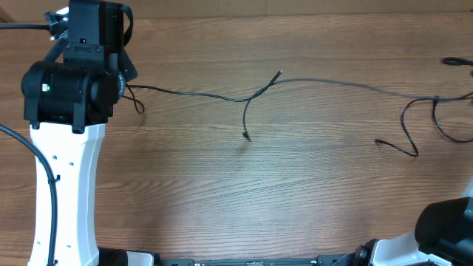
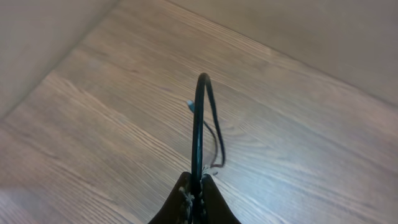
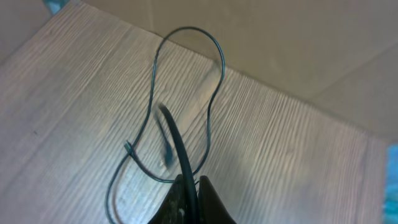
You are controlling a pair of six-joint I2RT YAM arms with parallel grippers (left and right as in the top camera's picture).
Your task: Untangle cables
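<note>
Thin black cables lie stretched across the wooden table and cross near its middle. One runs from the left arm to a plug end. Another comes from the right edge and ends at a plug. More cable loops at the right. My left gripper is shut on a cable that arcs up in front of it. My right gripper is shut on a cable, with a loose loop lying beyond it. The overhead view does not show the right gripper's jaws.
The wooden table fills the view. The left arm's white link stands over the table's left side. Part of the right arm shows at the bottom right corner. A beige wall lies beyond the table's edge.
</note>
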